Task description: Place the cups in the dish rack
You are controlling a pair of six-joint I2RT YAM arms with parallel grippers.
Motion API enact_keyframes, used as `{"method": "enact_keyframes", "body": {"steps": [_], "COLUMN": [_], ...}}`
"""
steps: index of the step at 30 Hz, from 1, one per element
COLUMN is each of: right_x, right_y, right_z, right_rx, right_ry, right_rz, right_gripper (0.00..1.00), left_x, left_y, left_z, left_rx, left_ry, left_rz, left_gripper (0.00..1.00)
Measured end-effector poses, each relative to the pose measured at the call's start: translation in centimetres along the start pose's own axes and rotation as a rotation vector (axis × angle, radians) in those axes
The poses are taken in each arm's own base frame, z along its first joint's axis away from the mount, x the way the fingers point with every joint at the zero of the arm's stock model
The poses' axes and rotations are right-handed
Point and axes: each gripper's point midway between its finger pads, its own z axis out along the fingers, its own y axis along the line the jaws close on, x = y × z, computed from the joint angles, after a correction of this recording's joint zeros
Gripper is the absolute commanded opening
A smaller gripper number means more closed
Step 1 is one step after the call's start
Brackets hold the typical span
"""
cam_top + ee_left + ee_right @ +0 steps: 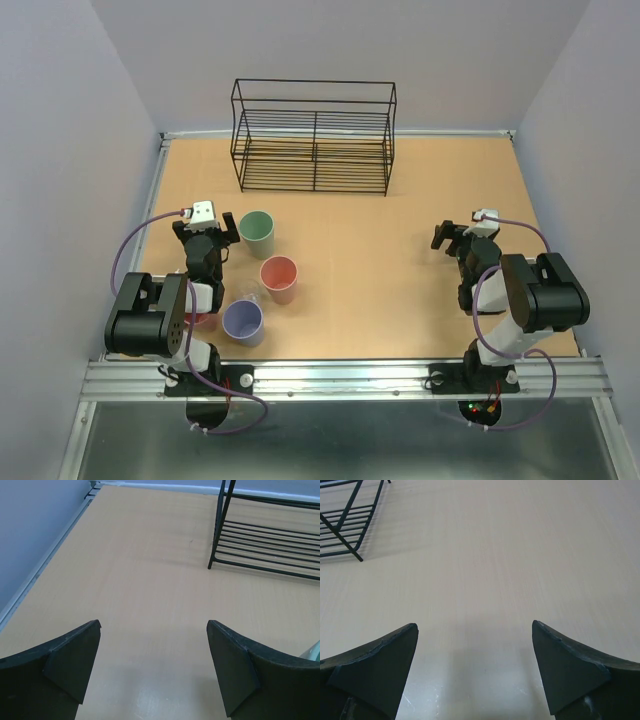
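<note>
The black wire dish rack [313, 137] stands empty at the back of the table. A sage green cup [257, 233], a salmon-pink cup [279, 279] and a lavender cup [243, 322] stand upright at the near left. A small clear cup [251, 298] seems to stand just behind the lavender one. Another pink cup [200, 319] is mostly hidden under the left arm. My left gripper [205, 224] is open and empty, just left of the green cup, whose rim [312, 651] shows beside the right finger. My right gripper [462, 233] is open and empty at the right.
The left wrist view shows the rack's left leg and lower slats [270, 545] ahead to the right, and the table's left rail [45, 565]. The right wrist view shows the rack's right corner [345, 525] far ahead to the left. Grey walls enclose the table.
</note>
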Motion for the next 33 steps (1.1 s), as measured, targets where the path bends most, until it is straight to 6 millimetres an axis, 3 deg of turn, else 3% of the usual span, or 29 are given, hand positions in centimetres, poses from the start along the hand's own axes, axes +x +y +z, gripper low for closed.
{"method": "enact_keyframes", "body": {"steps": [19, 22, 27, 31, 33], "right_x": [0.0, -0.3, -3.6, -7.9, -11.3], "right_y": [0.0, -0.8, -0.9, 0.5, 2.4], "right_z": [0.0, -0.2, 0.9, 2.1, 2.4], "right_rx": [0.002, 0.052, 0.089, 0.082, 0.023], "right_ry": [0.000, 0.000, -0.010, 0.008, 0.015], "right_rz": [0.001, 0.014, 0.032, 0.155, 0.250], "right_gripper": [1.00, 1.00, 1.00, 1.00, 1.00], "left_x": [0.0, 0.0, 0.0, 0.0, 0.0], "left_y": [0.0, 0.0, 0.0, 0.0, 0.0], "left_z": [0.0, 0.0, 0.0, 0.0, 0.0], "left_rx": [0.000, 0.000, 0.000, 0.000, 0.000], "left_ry": [0.000, 0.000, 0.000, 0.000, 0.000], "left_rz": [0.000, 0.000, 0.000, 0.000, 0.000], "left_gripper": [0.99, 0.99, 0.99, 0.99, 0.99]}}
